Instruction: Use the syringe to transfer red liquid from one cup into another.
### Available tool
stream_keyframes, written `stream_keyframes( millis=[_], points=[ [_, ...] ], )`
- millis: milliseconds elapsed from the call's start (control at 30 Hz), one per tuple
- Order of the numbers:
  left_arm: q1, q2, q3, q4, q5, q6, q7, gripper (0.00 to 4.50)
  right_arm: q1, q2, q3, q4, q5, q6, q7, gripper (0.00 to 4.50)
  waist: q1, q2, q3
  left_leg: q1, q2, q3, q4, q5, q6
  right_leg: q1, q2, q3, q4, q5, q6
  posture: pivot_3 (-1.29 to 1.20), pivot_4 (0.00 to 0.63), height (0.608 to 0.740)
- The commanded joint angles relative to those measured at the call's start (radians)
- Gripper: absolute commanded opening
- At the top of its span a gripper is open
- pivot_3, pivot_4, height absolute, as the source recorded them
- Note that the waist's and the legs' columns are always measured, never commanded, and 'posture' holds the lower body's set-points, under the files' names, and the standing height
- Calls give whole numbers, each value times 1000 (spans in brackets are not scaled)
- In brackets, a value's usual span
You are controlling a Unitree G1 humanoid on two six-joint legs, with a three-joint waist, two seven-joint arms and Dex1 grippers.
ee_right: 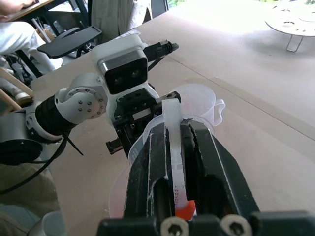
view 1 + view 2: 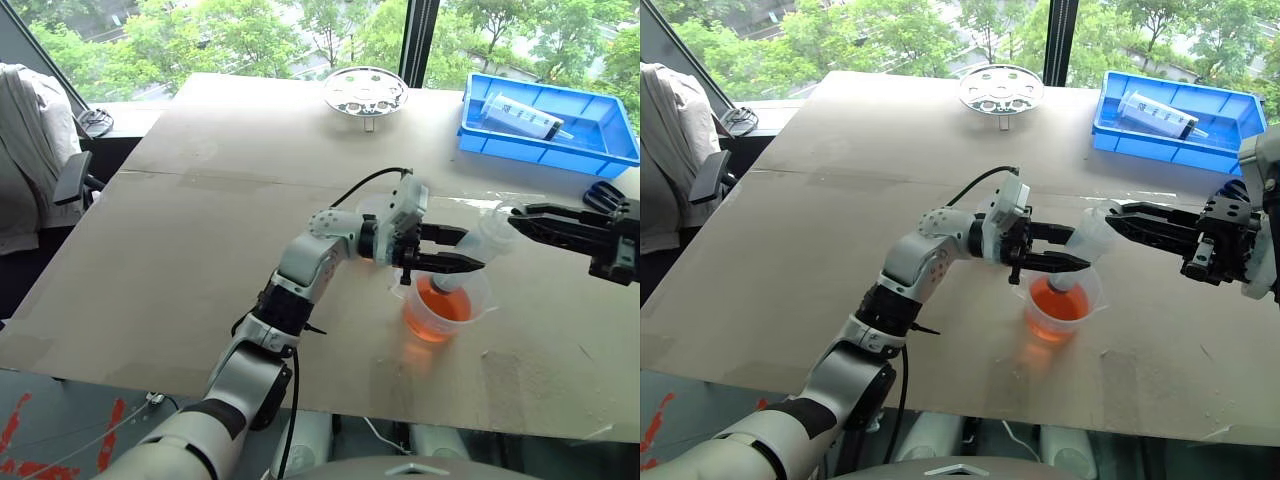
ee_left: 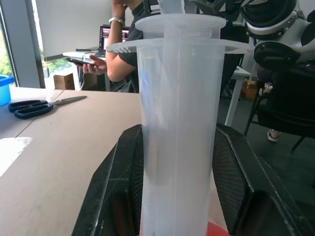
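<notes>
The left gripper (image 2: pixel 1058 247) is clamped around the barrel of the syringe (image 2: pixel 1087 243), whose tip dips into the red liquid (image 2: pixel 1053 303) of the handled beaker (image 2: pixel 1077 299) directly under these fingers. To its right, the right gripper (image 2: pixel 1127 214) is closed tight on the plunger end. I judge that the drawing of liquid is only starting: the barrel looks still clear, so filling, carrying and emptying remain. A small cup (image 1: pixel 199 101) stands just behind the left gripper. Beyond the right gripper lies the blue tray (image 2: pixel 1230 108) with another syringe (image 2: pixel 1157 113), well apart; the table edge (image 2: pixel 1120 422) below the beaker is near.
</notes>
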Motion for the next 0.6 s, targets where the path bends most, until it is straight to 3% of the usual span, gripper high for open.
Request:
stream_keyframes(
  millis=[33,600],
  points=[
    [14,-1,-28,-43,-14,18,-31,1379,-37,-8,-45,24,18,-33,-17,42,0,0,0,0,0,0,0,0,0,0,0,0,0,0,0,0,150,740],
    [24,17,-39,-66,-29,44,-32,1379,-88,-22,-46,62,44,-35,-22,42,0,0,0,0,0,0,0,0,0,0,0,0,0,0,0,0,150,740]
  ],
)
